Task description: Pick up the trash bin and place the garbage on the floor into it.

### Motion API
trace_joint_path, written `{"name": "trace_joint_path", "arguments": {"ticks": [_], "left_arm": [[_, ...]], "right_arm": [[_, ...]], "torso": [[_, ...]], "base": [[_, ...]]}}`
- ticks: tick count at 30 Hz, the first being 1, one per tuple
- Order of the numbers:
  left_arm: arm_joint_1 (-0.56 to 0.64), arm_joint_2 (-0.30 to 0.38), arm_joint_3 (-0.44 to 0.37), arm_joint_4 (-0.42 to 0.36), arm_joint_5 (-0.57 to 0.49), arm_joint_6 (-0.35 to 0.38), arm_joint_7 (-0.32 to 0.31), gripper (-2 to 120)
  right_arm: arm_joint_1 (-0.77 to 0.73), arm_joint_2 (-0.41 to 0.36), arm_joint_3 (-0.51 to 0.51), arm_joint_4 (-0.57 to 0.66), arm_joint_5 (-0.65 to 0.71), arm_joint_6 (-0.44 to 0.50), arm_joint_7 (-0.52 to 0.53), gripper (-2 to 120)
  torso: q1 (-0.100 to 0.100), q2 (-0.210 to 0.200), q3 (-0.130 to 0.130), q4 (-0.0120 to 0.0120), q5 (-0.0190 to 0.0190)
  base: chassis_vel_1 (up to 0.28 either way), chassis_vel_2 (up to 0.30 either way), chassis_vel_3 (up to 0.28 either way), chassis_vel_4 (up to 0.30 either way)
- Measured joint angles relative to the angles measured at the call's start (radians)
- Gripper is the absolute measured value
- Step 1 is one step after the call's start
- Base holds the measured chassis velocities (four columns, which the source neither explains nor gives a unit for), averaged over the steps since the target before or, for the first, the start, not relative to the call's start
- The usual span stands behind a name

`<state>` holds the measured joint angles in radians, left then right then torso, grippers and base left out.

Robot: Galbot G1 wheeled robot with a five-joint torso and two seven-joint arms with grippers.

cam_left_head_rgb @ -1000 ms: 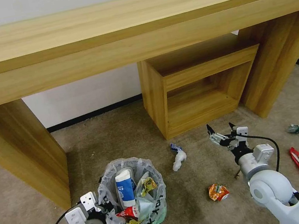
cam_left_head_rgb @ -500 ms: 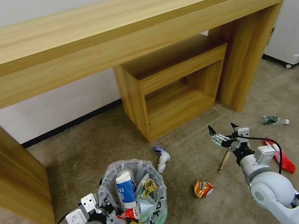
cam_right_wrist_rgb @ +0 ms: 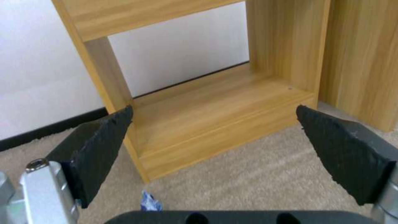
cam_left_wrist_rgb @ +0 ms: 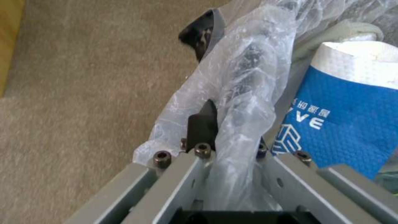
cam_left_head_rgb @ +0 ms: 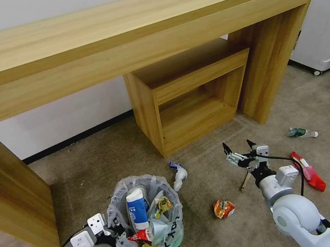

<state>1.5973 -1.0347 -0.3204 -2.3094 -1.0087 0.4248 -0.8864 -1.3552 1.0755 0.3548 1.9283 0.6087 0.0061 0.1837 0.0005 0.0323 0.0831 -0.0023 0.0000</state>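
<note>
- Left hand [cam_left_head_rgb: 114, 229] sits low at the left, clenched on the rim of the trash bin [cam_left_head_rgb: 152, 245]; the left wrist view shows one dark finger [cam_left_wrist_rgb: 203, 124] pressed against the bag-wrapped rim [cam_left_wrist_rgb: 240, 102]. Grip and position match the frame half a second back.
- Trash bin rests on or just above the floor [cam_left_head_rgb: 96, 169], near the wooden desk's left leg [cam_left_head_rgb: 6, 189]; which of the two, I cannot tell. Inside: a blue-white carton [cam_left_head_rgb: 137, 207] standing upright, a yellow-green wrapper [cam_left_head_rgb: 162, 205], a red scrap [cam_left_head_rgb: 139, 236].
- A white tissue with a blue bit [cam_left_head_rgb: 178, 175] lies on the carpet just right of the bin's far rim, in front of the open wooden cubby [cam_left_head_rgb: 191, 106]. It lies where it did half a second ago.
- The crushed orange wrapper [cam_left_head_rgb: 224, 208] lies between the bin and the right arm, apart from both.
- Right hand [cam_left_head_rgb: 240, 149] hovers above the carpet, jaws spread wide and holding nothing. Against the earlier frame it has shifted slightly to the left in view, while the scenery barely moved.
- The wooden stick [cam_left_head_rgb: 244, 181] lies just beneath that hand, partly hidden by the wrist.
- A red wrapper [cam_left_head_rgb: 310, 176] lies right of the arm; the green-labelled bottle [cam_left_head_rgb: 300, 132] lies farther back, well apart from the hand.
</note>
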Motion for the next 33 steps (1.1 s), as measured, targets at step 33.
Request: {"name": "trace_joint_path", "arguments": {"ticks": [33], "left_arm": [[0.047,0.092,-0.156,-0.06,-0.136,0.001,-0.057,1]], "right_arm": [[0.391,0.015,-0.297,-0.226,0.475,-0.438,0.273,100]], "torso": [[0.0,0.0,0.0,0.0001,-0.0005]], "base": [[-0.037,0.04,0.038,-0.037]]}}
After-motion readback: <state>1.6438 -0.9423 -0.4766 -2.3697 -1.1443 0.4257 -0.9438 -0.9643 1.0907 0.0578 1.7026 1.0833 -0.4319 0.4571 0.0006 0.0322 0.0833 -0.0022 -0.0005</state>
